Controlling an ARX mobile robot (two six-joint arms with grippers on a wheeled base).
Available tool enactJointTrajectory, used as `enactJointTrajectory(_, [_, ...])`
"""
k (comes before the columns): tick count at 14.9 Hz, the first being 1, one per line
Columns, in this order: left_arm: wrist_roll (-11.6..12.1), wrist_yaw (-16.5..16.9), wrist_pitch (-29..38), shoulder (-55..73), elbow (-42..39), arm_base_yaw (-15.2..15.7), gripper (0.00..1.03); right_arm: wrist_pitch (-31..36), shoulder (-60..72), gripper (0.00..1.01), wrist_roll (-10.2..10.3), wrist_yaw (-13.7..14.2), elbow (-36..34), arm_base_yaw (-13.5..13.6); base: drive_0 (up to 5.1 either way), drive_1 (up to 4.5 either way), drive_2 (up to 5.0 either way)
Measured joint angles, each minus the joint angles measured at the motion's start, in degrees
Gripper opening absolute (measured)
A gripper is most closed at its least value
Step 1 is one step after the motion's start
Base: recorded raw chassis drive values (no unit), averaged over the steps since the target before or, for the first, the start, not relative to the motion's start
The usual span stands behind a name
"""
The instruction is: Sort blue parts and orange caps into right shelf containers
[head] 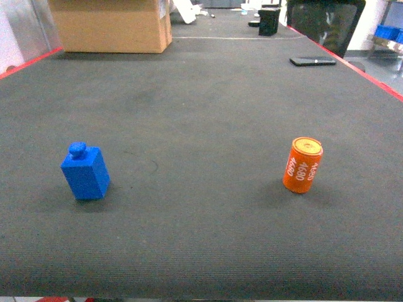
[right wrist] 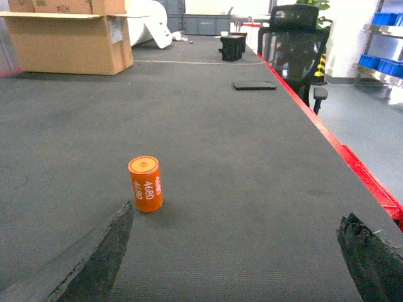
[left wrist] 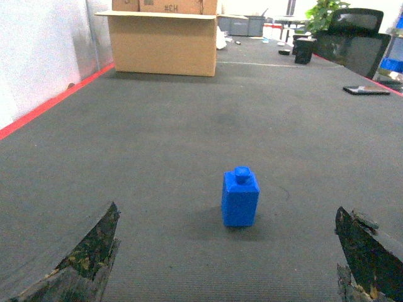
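Nearest the head camera, low in the frame, a blue part (head: 85, 173) is seen at lower left and an orange cap (head: 303, 165) at lower right, both standing upright on the dark ribbed counter (head: 201, 113) and well apart from each other.

In the left wrist view the blue part (left wrist: 240, 197) sits just below centre, between the two worn fingertips (left wrist: 88, 251) at the bottom corners; the left jaws are spread wide and nothing is held. In the right wrist view the orange cap (right wrist: 145, 184) stands left of centre, just beyond the left-hand fingertip (right wrist: 104, 251); the right jaws are likewise wide apart and empty.

Both pieces are judged to be light, rigid plastic. The blue part offers flat opposite side faces below its top knob, which should be gripped squarely. The orange cap is round and probably smooth, so it could roll or slip if pinched off-centre; a hold across its middle is advised.

Blue bins (right wrist: 384, 63) on a shelf (right wrist: 378, 75) are glimpsed at the upper right edge of the right wrist view. A cardboard box (head: 110, 25) stands at upper left.
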Motion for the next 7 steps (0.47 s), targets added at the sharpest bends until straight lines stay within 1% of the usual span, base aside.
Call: enactJointTrajectory(7, [-0.02, 0.00, 0.00, 0.00, 0.00, 0.00, 0.98, 0.00, 0.00, 0.98, 0.00, -0.02, 0.00, 0.00, 0.0, 0.00, 0.0])
